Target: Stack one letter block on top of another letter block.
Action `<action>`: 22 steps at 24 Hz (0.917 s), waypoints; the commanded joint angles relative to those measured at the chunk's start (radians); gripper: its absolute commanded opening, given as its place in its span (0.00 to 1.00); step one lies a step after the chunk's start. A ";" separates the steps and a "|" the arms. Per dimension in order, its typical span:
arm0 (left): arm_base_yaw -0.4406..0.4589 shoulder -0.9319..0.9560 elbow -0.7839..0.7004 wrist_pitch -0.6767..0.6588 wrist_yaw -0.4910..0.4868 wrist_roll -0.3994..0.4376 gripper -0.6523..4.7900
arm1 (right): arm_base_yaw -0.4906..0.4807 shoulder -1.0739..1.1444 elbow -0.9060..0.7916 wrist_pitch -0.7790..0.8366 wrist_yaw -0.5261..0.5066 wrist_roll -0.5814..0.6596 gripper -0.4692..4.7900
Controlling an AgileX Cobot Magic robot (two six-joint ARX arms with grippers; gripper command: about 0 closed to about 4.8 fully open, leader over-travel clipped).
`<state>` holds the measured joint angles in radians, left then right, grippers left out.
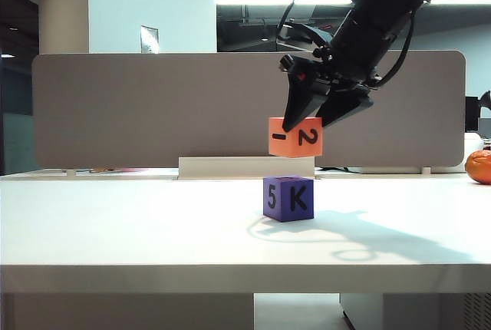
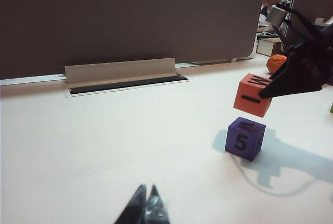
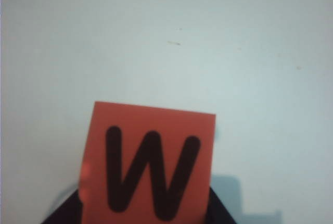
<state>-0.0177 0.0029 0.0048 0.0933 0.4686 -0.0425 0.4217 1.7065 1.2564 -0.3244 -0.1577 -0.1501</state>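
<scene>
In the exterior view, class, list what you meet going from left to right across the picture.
Purple 5/K block on the table → orange-red block held in the air by the right pincer, slightly right of the purple one → orange fruit at the far right edge.

Table: we see a white table [image 1: 115,230].
On it: we see the purple cube [image 1: 288,199] resting mid-table; an orange fruit [image 1: 479,166] sits far right.
</scene>
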 commanded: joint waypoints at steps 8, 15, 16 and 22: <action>-0.001 0.001 0.005 0.011 0.006 -0.003 0.11 | 0.002 0.024 0.005 0.007 -0.003 0.002 0.55; -0.001 0.001 0.005 0.011 0.004 -0.003 0.11 | 0.002 0.026 0.005 0.008 -0.055 0.021 0.55; -0.001 0.001 0.005 0.011 0.004 -0.003 0.11 | 0.002 0.026 0.005 0.007 -0.055 0.021 0.55; -0.001 0.001 0.005 0.011 0.004 -0.003 0.11 | 0.002 0.050 0.005 0.003 -0.073 0.028 0.55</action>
<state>-0.0177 0.0032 0.0048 0.0933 0.4686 -0.0425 0.4225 1.7596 1.2556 -0.3317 -0.2123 -0.1265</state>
